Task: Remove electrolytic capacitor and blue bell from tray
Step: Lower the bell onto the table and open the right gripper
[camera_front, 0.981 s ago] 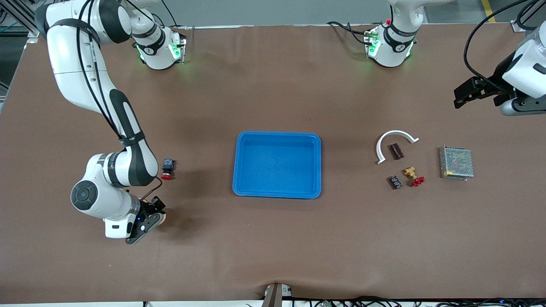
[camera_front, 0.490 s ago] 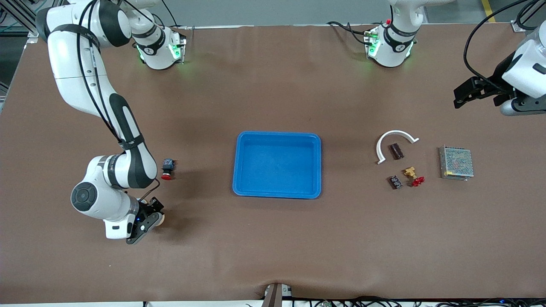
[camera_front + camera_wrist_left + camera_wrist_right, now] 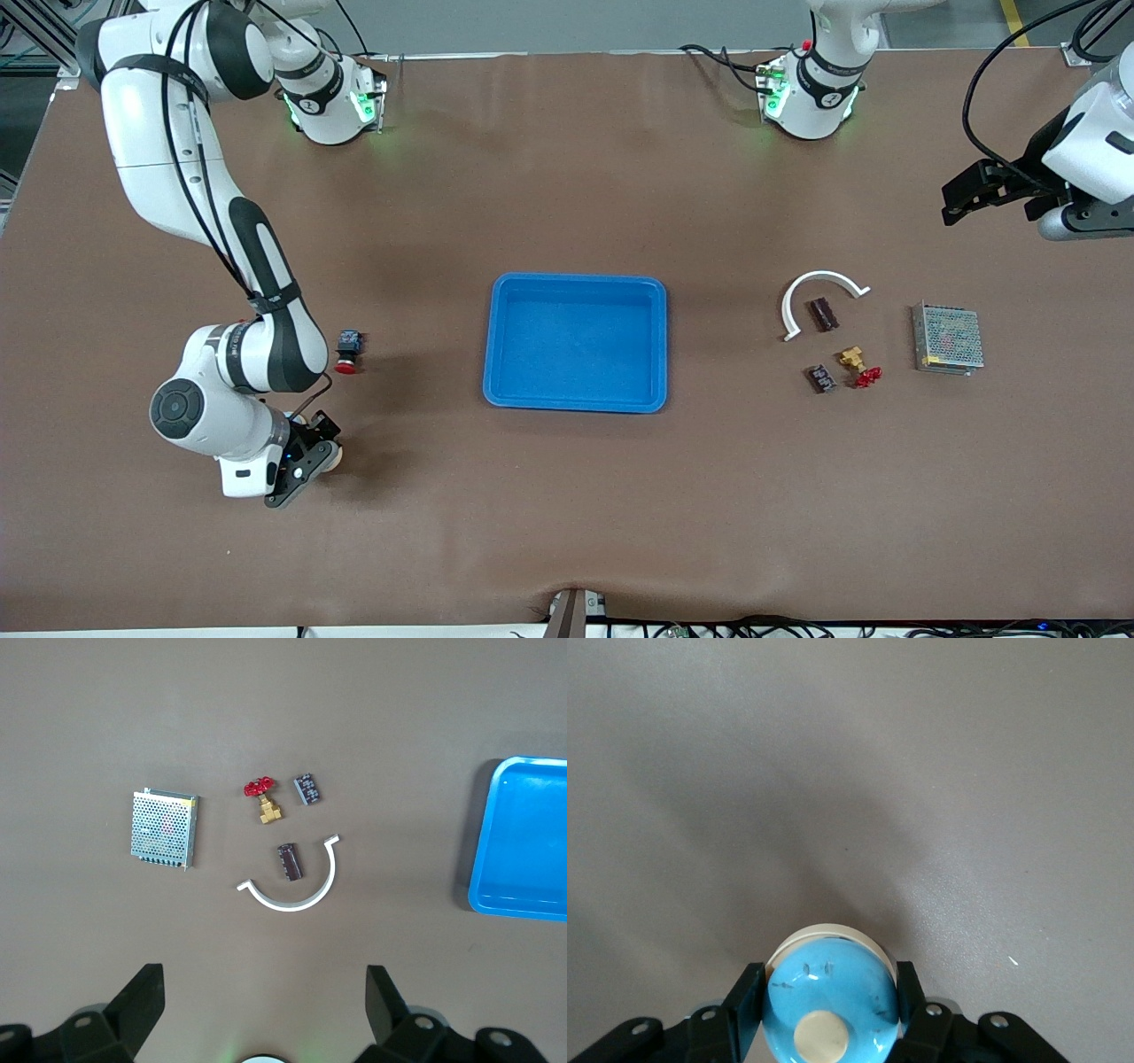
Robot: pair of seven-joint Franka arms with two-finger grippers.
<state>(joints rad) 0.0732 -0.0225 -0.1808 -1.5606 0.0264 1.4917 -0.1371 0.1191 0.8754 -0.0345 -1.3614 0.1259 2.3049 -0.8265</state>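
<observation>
Right end effector [image 3: 312,461] low at the right arm's end of the tabletop [image 3: 567,496], clenched on the blue bell [image 3: 829,997], fingers [image 3: 744,1003] pressing both its sides. Capacitor [image 3: 824,314] lying inside the white arc [image 3: 819,295], toward the left arm's end, well apart from the blue tray [image 3: 576,344]. Left end effector [image 3: 264,1014] released, waiting high above that end, capacitor [image 3: 290,860] well below it.

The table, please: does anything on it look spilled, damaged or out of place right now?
Nothing stands out. The tray sits empty and square mid-table. The small parts lie apart and intact near the left arm's end. The right pincer is shut on the bell; the left pincer waits open above the parts.
</observation>
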